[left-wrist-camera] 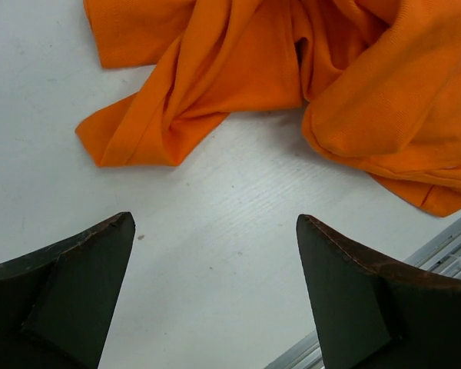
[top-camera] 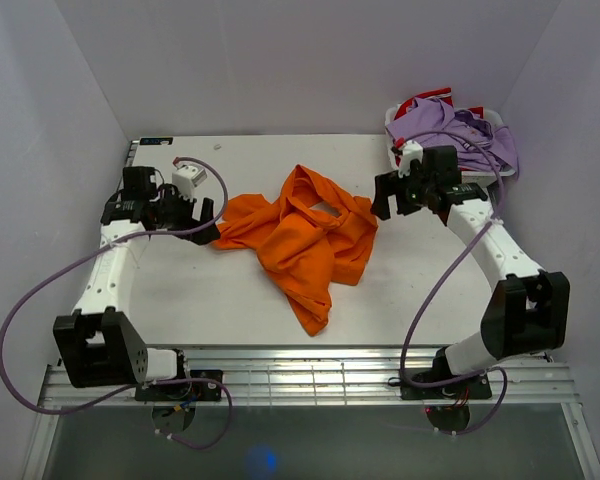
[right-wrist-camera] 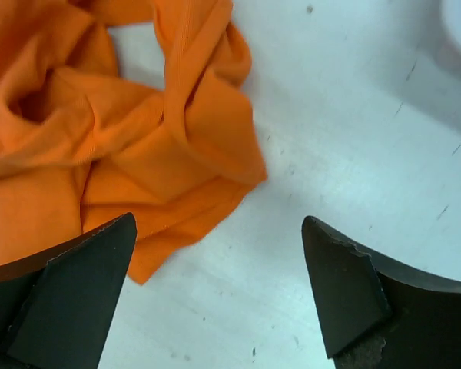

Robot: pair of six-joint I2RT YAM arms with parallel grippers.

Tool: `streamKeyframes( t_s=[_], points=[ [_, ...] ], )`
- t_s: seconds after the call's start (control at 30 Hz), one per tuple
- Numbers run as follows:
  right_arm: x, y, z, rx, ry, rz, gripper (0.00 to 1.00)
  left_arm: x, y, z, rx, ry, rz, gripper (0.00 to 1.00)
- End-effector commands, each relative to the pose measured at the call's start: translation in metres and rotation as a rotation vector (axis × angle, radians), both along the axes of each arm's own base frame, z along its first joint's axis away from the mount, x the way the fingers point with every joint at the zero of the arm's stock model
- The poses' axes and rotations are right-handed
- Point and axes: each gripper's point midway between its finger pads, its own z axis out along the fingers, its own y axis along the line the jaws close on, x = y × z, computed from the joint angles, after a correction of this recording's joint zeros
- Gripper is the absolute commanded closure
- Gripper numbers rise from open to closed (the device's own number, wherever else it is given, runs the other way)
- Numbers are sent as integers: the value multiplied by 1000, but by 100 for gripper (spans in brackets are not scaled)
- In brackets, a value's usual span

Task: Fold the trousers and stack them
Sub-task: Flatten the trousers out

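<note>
The orange trousers lie crumpled in a loose heap at the middle of the white table, one leg trailing toward the near edge. My left gripper hovers just left of the heap, open, with only bare table between its fingers; the trousers fill the top of the left wrist view. My right gripper hangs open just right of the heap. In the right wrist view the trousers lie up and to the left, a fold edge near the left finger.
A white basket at the back right corner holds a lilac shirt and a red garment. Purple cables loop from both arms. A metal rail runs along the near table edge. Walls enclose the table on three sides.
</note>
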Motion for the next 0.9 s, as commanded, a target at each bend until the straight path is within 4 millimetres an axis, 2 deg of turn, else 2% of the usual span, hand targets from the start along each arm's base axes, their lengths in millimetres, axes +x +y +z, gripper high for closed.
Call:
streamKeyframes(
  t_s=[0.0,0.03,0.07,0.1,0.13,0.2,0.23,0.27,0.3,0.33,0.37,0.47,0.53,0.6,0.7,0.73,0.8,0.83,0.87],
  points=[
    [-55,-5,-35,-11,154,35,7,35,3,-6,22,-28,-33,4],
    [-74,1,-49,33,216,50,9,45,4,-16,23,-9,-31,4],
    [-81,4,-56,57,246,52,10,54,4,-12,19,-19,-30,5],
    [-84,8,-61,86,258,53,11,58,1,-12,3,-11,-30,5],
    [-96,13,-74,124,315,56,13,61,-1,-13,-15,5,-34,5],
    [-101,17,-87,157,346,59,14,61,-20,-8,-89,27,-98,5],
    [-97,22,-92,189,346,57,15,55,-28,-7,-120,45,-125,5],
    [-104,24,-103,212,388,46,15,47,-46,-2,-179,50,-186,5],
    [-106,27,-108,230,399,49,16,40,-52,3,-206,48,-207,5],
    [-101,31,-111,258,384,54,16,29,-67,-4,-231,77,-244,4],
    [-107,33,-119,284,418,35,17,19,-82,-4,-253,87,-289,4],
    [-105,41,-127,333,423,33,19,-1,-98,-24,-257,130,-319,4],
    [-108,45,-135,354,442,31,23,-10,-108,-44,-245,165,-317,4],
    [-102,49,-136,375,413,32,27,-14,-115,-57,-254,210,-295,4],
    [-96,52,-138,390,393,39,39,-11,-116,-79,-245,259,-222,5],
    [-96,53,-138,395,388,44,47,-6,-115,-83,-243,252,-200,5],
    [-93,55,-134,406,373,60,58,-12,-116,-93,-260,293,-178,6],
    [-93,57,-131,415,369,72,70,-11,-119,-93,-278,285,-185,7],
    [-92,58,-129,418,362,79,74,-13,-123,-91,-304,287,-201,9]
  ],
)
